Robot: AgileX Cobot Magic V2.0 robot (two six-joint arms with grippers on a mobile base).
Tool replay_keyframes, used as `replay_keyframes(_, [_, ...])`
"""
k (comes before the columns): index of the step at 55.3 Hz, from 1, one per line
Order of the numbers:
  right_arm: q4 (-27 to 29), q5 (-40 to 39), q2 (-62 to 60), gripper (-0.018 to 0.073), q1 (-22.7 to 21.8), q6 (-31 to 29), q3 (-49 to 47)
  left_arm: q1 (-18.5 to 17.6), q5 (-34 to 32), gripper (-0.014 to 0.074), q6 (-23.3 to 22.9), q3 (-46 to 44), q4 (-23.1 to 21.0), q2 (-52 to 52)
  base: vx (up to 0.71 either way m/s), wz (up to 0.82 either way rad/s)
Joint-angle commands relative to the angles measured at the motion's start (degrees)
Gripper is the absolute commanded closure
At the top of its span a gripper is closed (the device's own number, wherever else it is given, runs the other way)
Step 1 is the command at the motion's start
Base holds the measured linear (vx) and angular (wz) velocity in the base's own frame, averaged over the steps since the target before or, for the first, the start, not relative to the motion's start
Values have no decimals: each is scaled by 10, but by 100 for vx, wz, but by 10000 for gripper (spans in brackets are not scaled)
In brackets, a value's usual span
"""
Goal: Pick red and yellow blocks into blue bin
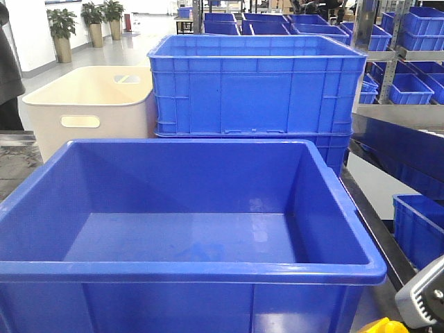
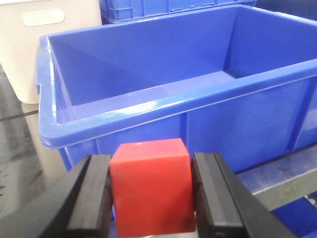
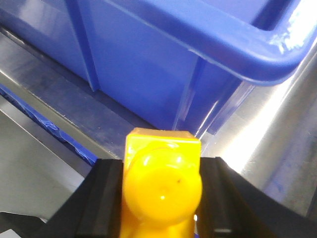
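Note:
The blue bin (image 1: 187,267) fills the front view; its inside is bare. In the left wrist view my left gripper (image 2: 151,193) is shut on the red block (image 2: 151,186), held just outside the blue bin's (image 2: 163,104) near rim, a little below it. In the right wrist view my right gripper (image 3: 161,193) is shut on the yellow block (image 3: 161,186), stud facing the camera, beside the blue bin's (image 3: 163,64) outer wall below a rim corner. A yellow block's tip (image 1: 381,326) and grey arm housing (image 1: 423,295) show at the front view's bottom right.
A ribbed blue crate (image 1: 257,83) stands behind the bin, on another crate. A cream bin (image 1: 90,107) with cut-out handles is at back left. Shelves of small blue crates (image 1: 409,87) line the right side. A metal rail (image 3: 44,99) runs under the bin.

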Motion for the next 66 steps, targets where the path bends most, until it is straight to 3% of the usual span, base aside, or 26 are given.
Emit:
replay_keyframes(1, [5, -38, -4, 295, 1, -4, -16, -3, -50, 314, 0, -14, -2, 7, 0, 0])
replay_keyframes(11, [33, -24, -6, 295, 1, -4, -41, -3, -50, 314, 0, -14, -2, 7, 0, 0])
replay_keyframes(26, [65, 13, 13, 295, 1, -31, -214, -3, -50, 314, 0, -14, -2, 7, 0, 0])
replay_keyframes(46, [65, -56, 177, 295, 1, -49, -371, -3, -50, 314, 0, -14, -2, 7, 0, 0])
replay_keyframes(66, [65, -175, 349, 293, 2, -49, -380, -3, -50, 314, 0, -14, -2, 7, 0, 0])
